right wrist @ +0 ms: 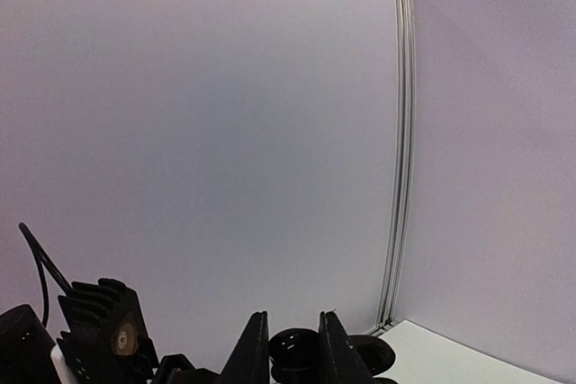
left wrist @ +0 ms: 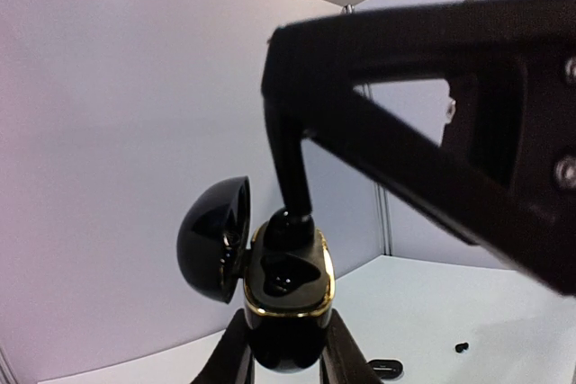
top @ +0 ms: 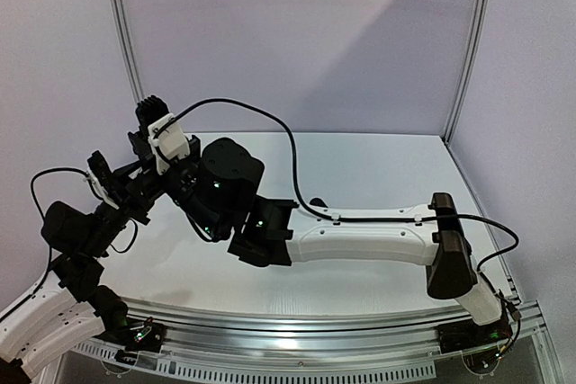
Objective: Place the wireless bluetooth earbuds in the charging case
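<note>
Above the table's [left wrist: 486, 303] left edge, the left gripper [left wrist: 286, 334] clamps the black, gold-rimmed charging case [left wrist: 288, 299], its lid swung open. A glossy black earbud [left wrist: 290, 222] sits at the case's rim under the right gripper [right wrist: 292, 334]; that gripper pinches it. Seating it likely wants a straight, gentle push, with the case held level.

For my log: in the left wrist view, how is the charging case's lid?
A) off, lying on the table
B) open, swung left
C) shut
B: the lid stands hinged open at the left of the charging case, which the left tool grips.
</note>
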Robot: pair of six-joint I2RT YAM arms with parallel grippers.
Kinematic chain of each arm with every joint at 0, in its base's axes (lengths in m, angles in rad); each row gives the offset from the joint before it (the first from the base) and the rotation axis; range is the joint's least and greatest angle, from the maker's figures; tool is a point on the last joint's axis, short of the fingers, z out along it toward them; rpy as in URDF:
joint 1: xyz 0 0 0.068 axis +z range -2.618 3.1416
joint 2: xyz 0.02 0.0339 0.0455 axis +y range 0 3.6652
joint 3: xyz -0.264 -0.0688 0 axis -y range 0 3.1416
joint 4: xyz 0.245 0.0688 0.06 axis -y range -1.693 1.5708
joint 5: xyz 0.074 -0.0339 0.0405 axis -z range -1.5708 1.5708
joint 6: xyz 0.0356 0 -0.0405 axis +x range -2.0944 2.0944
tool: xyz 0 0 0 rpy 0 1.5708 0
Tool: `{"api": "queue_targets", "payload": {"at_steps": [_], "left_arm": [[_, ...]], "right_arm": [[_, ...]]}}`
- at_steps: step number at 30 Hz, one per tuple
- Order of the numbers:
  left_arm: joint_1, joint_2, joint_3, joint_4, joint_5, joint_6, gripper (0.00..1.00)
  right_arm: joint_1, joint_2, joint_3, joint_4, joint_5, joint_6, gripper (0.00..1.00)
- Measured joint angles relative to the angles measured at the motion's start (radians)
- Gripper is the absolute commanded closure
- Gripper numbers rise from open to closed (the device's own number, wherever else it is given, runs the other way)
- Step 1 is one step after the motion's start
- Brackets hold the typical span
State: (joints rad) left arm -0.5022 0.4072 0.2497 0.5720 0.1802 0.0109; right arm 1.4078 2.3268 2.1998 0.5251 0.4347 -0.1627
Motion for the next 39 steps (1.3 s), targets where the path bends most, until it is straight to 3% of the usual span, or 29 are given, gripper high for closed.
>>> {"api": "queue_targets", "payload": {"at_steps": [39], "left_arm": [[-0.004,0.014,-0.004,-0.017,-0.014,0.0,1.0]], "right_arm": [[-0.001,0.029,-0.056,0.061,0.017,0.023,1.0]]}}
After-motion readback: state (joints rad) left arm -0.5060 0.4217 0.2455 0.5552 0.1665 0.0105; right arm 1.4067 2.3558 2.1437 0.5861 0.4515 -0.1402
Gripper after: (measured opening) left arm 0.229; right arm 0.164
